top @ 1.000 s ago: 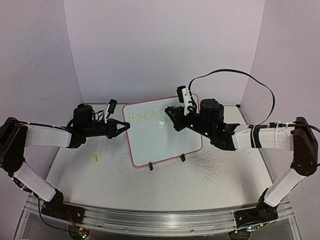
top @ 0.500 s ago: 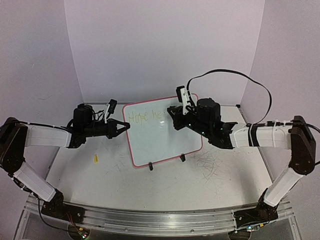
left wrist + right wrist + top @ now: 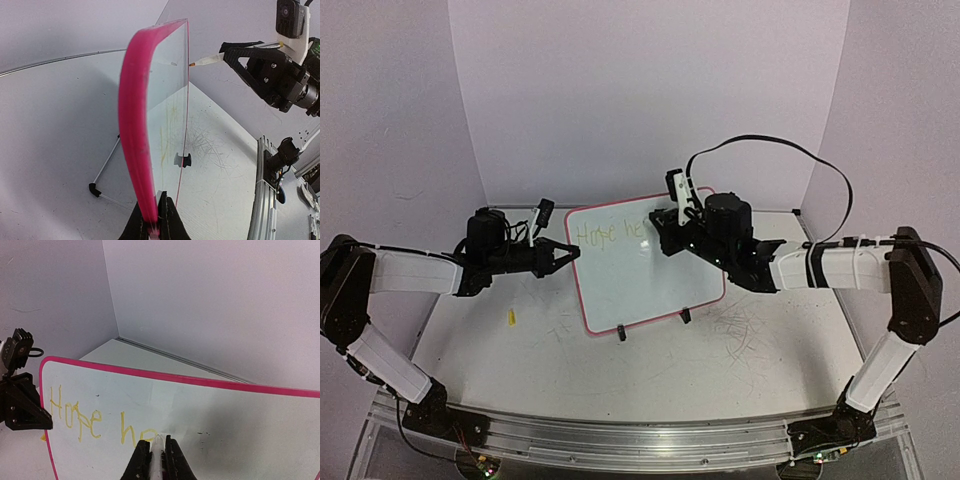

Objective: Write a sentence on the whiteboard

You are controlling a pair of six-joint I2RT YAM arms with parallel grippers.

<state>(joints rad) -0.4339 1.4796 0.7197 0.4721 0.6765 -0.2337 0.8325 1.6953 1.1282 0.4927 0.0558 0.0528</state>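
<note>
The right gripper (image 3: 157,447) is clenched on a white marker (image 3: 158,465), its tip at the face of the whiteboard (image 3: 240,415) just after the yellow sentence (image 3: 80,415) (it reads "Hope he"), while the left gripper (image 3: 154,210) is clamped on the board's pink left edge. The board stands on two black feet (image 3: 621,334) on the white counter (image 3: 650,390), with grey scratch marks (image 3: 740,335) near its right corner, a small yellow piece (image 3: 511,318) to its left and pale lilac walls (image 3: 640,100) behind.

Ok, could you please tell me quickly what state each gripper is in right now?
Left gripper: closed on the edge of the pink-framed rectangular whiteboard.
Right gripper: closed on a slim white marker pen.
</note>
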